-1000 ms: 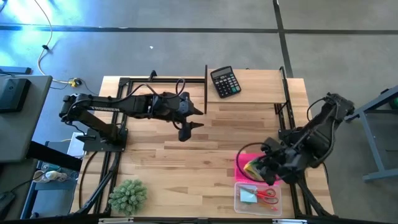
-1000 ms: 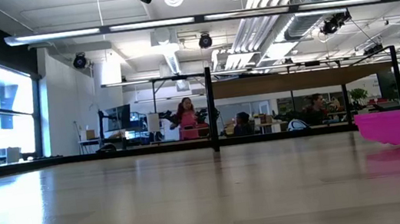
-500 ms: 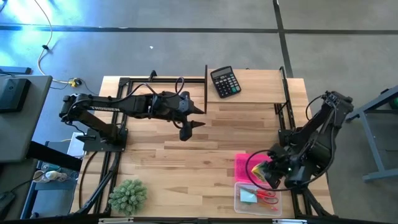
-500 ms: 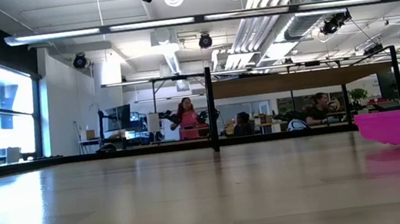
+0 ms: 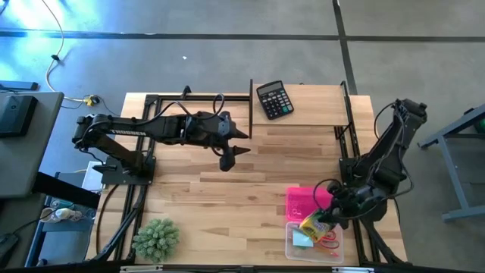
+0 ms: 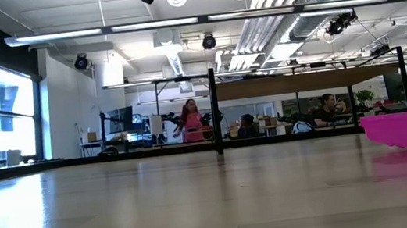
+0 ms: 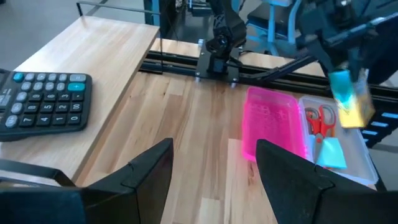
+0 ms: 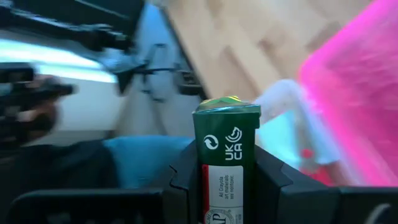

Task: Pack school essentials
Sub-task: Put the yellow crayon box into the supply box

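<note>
desk [image 5: 227, 189]: pale wood, black rails along 12 and both sides; wide bare stretch across the middle.
right arm: reaches in from 3 and bends down to the 5 o'clock corner.
left arm: waits at about 11, well clear of the work.
plant [image 5: 155, 238]: at 7, near the front edge; not for packing.
calculator [image 5: 273, 99]: at 12, by the back rail; not for packing.
pink tray [image 5: 297, 199]: at 5, looks empty in the left wrist view.
clear box [image 5: 292, 246]: touching the pink tray's front side, right at the desk's front edge; scissors [image 5: 327, 238], blue notepad [image 5: 302, 240] and a slim orange item already lie in it.
right tool [image 5: 317, 222]: clamped on a crayon box [image 5: 311, 224] (green and yellow carton), held above the seam between tray and clear box.
left tool [image 5: 227, 161]: jaws wide, holding nothing.
progress: judged partway. Three items packed, the crayon box over the container and not yet released. Pens, pencils or eraser: none visible on the desk.
room: tight. Front edge and right rail hem in the clear box; a drop biased toward 6 could go off the desk. Open room lies toward 9.
</note>
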Action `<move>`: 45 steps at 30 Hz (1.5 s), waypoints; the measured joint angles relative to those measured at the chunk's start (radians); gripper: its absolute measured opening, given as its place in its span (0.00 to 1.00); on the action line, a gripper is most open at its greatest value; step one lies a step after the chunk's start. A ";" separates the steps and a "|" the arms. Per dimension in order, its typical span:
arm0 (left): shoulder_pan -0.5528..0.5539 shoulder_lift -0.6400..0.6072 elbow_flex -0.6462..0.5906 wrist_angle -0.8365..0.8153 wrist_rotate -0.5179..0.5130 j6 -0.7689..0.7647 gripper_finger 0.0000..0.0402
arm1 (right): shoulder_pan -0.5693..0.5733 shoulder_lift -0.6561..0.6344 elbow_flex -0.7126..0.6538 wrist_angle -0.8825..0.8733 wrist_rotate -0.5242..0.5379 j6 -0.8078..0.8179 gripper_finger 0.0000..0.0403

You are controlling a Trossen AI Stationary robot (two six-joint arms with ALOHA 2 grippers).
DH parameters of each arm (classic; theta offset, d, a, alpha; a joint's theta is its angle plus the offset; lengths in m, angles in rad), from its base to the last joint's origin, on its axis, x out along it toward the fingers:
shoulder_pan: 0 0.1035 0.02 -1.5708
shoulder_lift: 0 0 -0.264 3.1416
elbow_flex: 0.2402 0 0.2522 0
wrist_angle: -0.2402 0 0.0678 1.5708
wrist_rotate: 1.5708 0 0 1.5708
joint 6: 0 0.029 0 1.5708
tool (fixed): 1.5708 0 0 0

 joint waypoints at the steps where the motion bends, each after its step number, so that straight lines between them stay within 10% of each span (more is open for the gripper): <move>1: 0.000 0.000 0.000 0.000 -0.007 -0.006 0.54 | 0.009 -0.011 -0.034 0.069 0.009 -0.009 0.21; 10: 0.000 0.000 0.000 -0.003 -0.012 -0.049 0.54 | 0.052 -0.012 -0.238 0.401 0.064 -0.011 0.21; 45: -0.002 0.000 0.000 -0.003 -0.009 -0.043 0.54 | 0.075 0.355 -0.137 0.446 0.145 0.306 0.21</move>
